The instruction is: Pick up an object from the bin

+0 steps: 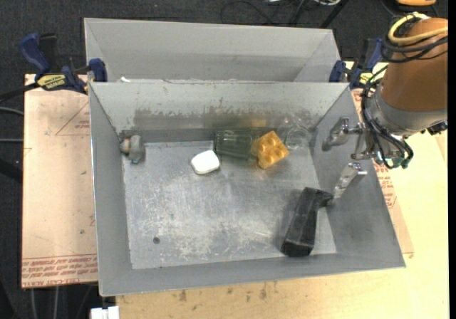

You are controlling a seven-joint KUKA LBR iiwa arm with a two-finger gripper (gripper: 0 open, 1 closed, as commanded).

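My gripper (pixel 340 157) hangs over the bin's right wall, open, with nothing between its fingers. Its lower fingertip (pixel 344 182) is just above and to the right of a black oblong block (pixel 300 223) that lies on the bin floor at the front right. A yellow knobbed block (pixel 271 149) rests against the back wall, left of the gripper. Beside it lies a dark green see-through cup (pixel 233 144) on its side. A clear plastic piece (pixel 296 134) sits at the back right, near the upper fingertip (pixel 333 137).
A white oval piece (pixel 205 162) lies left of the green cup. A small grey and brown thing (pixel 132 147) sits in the back left corner. The arm with its orange cover stands outside the bin's right rim.
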